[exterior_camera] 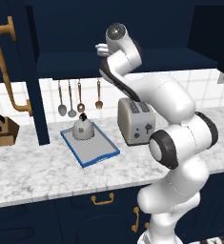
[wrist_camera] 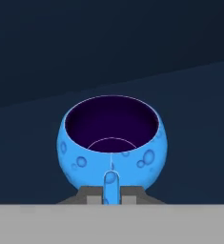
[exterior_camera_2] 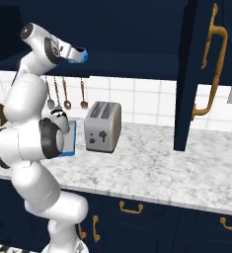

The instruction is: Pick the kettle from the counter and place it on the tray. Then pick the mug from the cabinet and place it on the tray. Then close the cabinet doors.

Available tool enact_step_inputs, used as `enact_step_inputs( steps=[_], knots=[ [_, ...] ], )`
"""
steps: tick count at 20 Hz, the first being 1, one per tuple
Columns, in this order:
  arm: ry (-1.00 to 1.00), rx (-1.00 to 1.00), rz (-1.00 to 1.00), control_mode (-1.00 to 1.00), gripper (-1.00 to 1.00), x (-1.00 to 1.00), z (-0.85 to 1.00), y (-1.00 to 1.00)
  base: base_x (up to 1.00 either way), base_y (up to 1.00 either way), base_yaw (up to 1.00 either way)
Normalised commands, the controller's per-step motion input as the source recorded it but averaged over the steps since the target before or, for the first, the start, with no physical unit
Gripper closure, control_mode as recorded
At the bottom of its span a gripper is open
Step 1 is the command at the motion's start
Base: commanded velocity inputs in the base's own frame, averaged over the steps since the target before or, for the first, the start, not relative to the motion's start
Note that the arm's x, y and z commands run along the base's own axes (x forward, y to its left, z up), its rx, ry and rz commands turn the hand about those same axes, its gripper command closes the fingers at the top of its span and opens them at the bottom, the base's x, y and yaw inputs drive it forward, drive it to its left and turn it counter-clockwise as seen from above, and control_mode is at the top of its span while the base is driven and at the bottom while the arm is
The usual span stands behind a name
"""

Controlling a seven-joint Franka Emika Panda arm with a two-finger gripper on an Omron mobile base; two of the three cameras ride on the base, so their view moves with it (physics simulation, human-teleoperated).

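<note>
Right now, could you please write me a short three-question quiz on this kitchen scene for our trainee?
1. True or false: the kettle already sits on the tray.
2. What is the gripper shut on? A) toaster B) mug handle C) cabinet door handle
3. Fill in: the toaster stands on the ____ beside the tray.

Key:
1. True.
2. B: in the hand view the fingertips pinch the handle of the mug, up at the cabinet shelf.
3. Counter.
</note>
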Motion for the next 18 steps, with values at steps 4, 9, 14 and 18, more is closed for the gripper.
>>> enact_step_inputs(
  steps=[4,9,14,18],
  knots=[
    [-0.06,0.00,0.13,-1.00,1.00,-0.97,-0.01,0.00,0.00,0.00,0.00],
    [-0.08,0.00,0.30,-1.00,1.00,-1.00,0.00,0.01,0.00,0.00,0.00],
    [-0.01,0.00,0.49,-1.00,1.00,-1.00,0.00,0.04,0.00,0.00,0.00],
    [0.01,-0.04,0.56,-1.00,1.00,-1.00,0.00,0.07,0.00,0.00,0.00]
  ],
)
